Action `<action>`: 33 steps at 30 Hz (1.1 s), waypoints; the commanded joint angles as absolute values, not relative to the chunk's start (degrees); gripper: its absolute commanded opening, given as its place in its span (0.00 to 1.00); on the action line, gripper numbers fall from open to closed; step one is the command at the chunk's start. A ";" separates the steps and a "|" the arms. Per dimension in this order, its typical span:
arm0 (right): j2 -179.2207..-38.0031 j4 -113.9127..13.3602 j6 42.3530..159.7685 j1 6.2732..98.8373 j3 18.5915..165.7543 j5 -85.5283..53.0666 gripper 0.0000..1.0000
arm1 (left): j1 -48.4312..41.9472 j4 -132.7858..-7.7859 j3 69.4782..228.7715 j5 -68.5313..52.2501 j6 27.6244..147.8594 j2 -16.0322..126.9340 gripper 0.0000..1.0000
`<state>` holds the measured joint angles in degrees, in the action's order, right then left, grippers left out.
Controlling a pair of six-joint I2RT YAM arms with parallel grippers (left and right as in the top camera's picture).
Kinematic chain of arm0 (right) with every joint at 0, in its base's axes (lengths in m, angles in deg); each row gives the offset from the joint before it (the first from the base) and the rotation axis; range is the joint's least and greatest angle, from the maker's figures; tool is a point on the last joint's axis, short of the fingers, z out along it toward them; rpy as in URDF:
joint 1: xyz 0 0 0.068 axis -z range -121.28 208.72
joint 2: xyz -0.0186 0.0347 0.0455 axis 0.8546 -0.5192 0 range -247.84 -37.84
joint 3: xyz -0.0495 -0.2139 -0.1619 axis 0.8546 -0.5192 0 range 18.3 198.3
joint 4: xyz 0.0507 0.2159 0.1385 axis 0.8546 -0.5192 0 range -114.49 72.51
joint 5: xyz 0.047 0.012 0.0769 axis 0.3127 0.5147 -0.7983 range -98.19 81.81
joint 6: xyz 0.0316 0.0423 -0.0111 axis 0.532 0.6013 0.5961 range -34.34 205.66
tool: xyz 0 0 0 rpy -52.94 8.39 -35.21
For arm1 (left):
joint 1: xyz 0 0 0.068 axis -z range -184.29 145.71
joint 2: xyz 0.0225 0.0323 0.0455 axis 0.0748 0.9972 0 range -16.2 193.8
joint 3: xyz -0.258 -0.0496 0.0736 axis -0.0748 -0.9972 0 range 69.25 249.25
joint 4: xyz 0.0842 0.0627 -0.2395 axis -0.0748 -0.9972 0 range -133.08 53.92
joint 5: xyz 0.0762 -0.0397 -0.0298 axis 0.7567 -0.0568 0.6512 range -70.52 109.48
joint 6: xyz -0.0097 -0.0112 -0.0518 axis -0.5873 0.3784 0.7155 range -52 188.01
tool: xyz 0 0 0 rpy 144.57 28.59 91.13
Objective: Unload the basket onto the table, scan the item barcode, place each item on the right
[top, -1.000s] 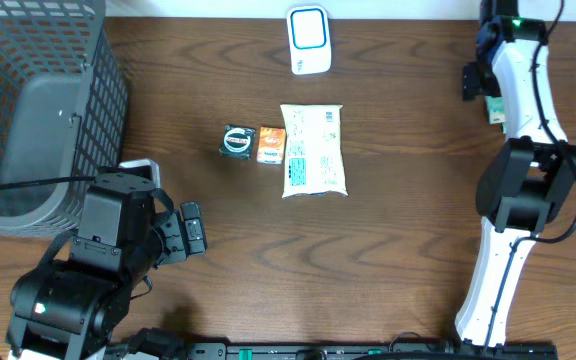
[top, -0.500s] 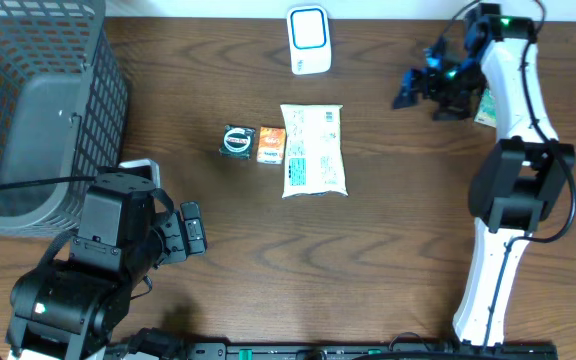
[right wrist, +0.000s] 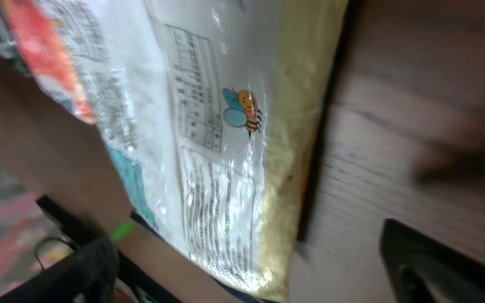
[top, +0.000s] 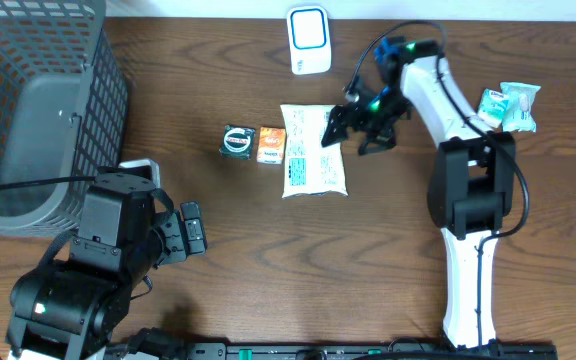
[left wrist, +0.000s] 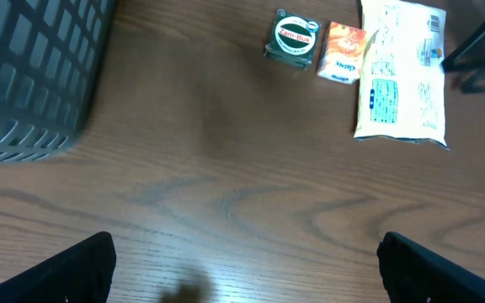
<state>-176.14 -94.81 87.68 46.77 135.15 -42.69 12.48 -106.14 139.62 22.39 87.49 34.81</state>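
Observation:
A white printed packet (top: 311, 150) lies flat at the table's middle, also seen in the left wrist view (left wrist: 401, 76) and filling the right wrist view (right wrist: 217, 143). Left of it sit a small orange packet (top: 271, 145) and a squarish green box (top: 236, 140). A white scanner (top: 308, 40) stands at the back edge. My right gripper (top: 353, 132) hovers open over the white packet's right edge, nothing between its fingers (right wrist: 445, 265). My left gripper (top: 193, 230) rests open near the front left, well short of the items, with bare wood between its fingertips (left wrist: 74, 269).
A grey plastic basket (top: 38, 100) fills the back left corner. A teal and white packet (top: 508, 105) lies at the far right. The right arm's links stretch from the front right toward the middle.
The right arm has swung left from the back right corner to the white packet's right edge, uncovering the teal packet. The left arm has not moved.

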 commanded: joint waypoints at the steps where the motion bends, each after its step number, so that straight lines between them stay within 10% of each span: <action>1: -174.59 -93.19 91.29 46.36 132.18 -43.69 0.82 | 12.40 -106.10 139.57 22.48 87.36 34.65 0.98; 11: -174.59 -82.48 92.54 44.98 121.19 -44.00 0.64 | 12.40 -106.10 139.57 22.48 87.36 34.65 0.98; 13: -174.59 -81.15 92.49 44.59 119.66 -45.55 0.45 | 12.40 -106.08 139.57 22.48 87.36 34.65 0.98; 15: -174.59 -81.08 92.47 44.46 119.20 -46.05 0.02 | 12.40 -106.10 139.57 22.48 87.36 34.65 0.97; 33: -151.55 -87.79 64.14 46.16 128.16 -48.17 0.01 | 12.40 -106.10 139.57 22.48 87.36 34.65 0.98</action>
